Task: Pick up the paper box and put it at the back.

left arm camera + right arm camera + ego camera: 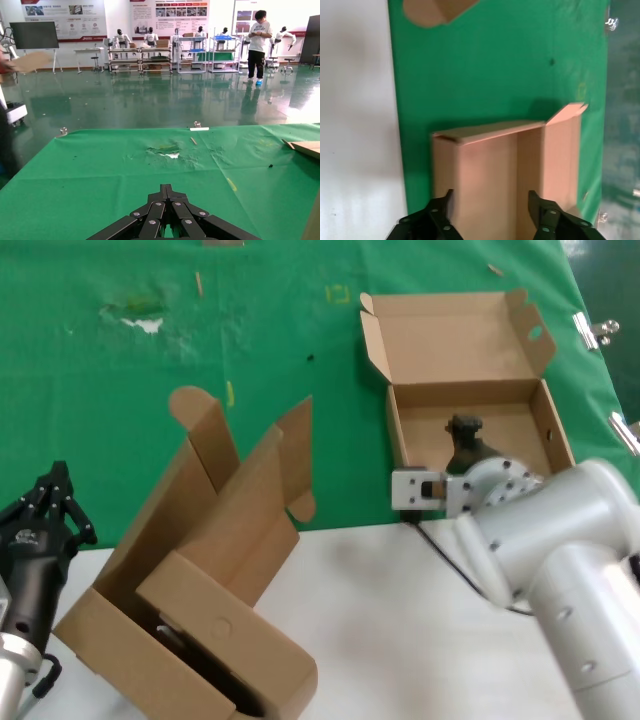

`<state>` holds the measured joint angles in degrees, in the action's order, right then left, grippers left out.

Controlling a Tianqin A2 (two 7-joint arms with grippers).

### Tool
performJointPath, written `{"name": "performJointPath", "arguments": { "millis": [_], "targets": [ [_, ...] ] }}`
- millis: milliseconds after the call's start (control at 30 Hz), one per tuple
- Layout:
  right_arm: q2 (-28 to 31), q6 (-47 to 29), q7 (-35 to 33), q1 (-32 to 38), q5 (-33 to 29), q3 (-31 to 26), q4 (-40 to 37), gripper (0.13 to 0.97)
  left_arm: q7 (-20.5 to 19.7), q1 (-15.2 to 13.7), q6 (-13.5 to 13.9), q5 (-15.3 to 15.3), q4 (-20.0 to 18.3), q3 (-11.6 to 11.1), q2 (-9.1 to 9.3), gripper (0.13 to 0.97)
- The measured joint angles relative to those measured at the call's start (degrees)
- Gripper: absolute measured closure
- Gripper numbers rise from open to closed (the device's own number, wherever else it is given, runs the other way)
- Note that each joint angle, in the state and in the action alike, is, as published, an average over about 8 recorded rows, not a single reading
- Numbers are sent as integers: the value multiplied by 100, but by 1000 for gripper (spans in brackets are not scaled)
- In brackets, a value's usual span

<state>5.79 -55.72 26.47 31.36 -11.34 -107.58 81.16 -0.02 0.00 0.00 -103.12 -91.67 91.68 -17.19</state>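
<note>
Right end effector (490, 220), fingers spread wide, hovers over the open paper box (470, 410) on the green-clothed desk (120, 420); light, flimsy corrugated card (easily crushed), best pinched by a wall.

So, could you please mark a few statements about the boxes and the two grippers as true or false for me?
The shallow brown cardboard mailer box lies lid-open on the green cloth. True.
The fingers of the right gripper are shut. False: they are spread, at the box.
The left gripper holds a box. False: it is shut, empty, beside the wedged brown cardboard boxes.
The wedged boxes lie to the mailer box's left. True.
</note>
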Motion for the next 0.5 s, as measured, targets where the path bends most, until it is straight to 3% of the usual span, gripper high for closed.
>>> {"name": "performJointPath", "arguments": {
  "millis": [267,500],
  "targets": [
    [649,-1156,-649,421,1421,311,1327,496,0,0,0,0,0,0,0,957],
    [890,-1120,-149,698,2160,1364,2231,355,0,0,0,0,0,0,0,957]
  ]
}}
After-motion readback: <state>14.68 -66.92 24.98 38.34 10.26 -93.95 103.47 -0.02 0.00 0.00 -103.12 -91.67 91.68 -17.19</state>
